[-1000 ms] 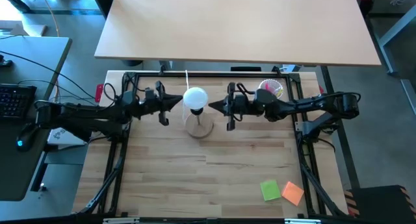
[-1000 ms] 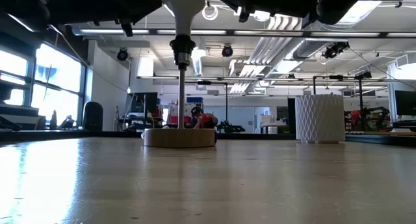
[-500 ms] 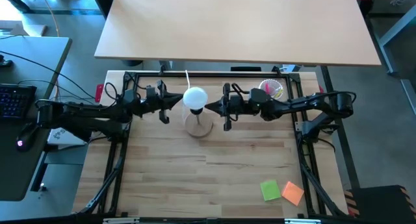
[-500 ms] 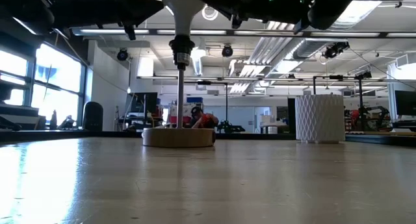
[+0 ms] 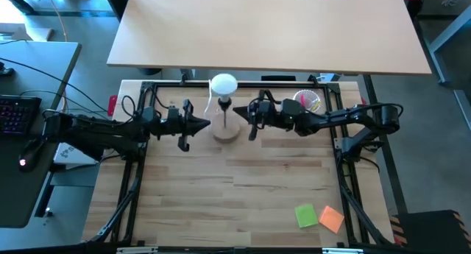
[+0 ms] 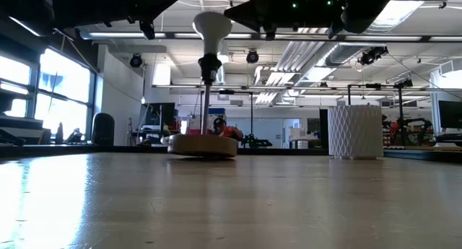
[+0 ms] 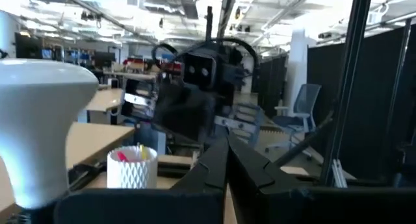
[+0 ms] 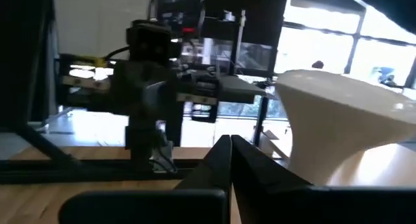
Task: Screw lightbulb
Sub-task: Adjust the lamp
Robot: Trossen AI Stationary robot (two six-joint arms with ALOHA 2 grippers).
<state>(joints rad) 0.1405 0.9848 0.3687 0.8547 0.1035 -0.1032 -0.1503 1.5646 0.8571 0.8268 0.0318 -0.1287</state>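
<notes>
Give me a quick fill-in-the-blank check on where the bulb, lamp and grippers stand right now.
1. The lightbulb sits on top of the lamp's ____.
2. The wooden lamp base is ____, one edge lifted off the table.
3. Both the left gripper and the right gripper have their fingers ____.
4. Neither gripper is ____ the lightbulb.

Missing words: socket; tilted; shut; holding

On my overhead feed I see a white ribbed cup (image 5: 307,101) with pink things inside, near the far right corner of the wooden table (image 5: 243,195). A green sticky note (image 5: 306,215) and an orange one (image 5: 332,219) lie touching near the front right edge. Beyond the table stands a bare tan desk (image 5: 265,29). A keyboard (image 5: 16,114) sits at far left.
</notes>
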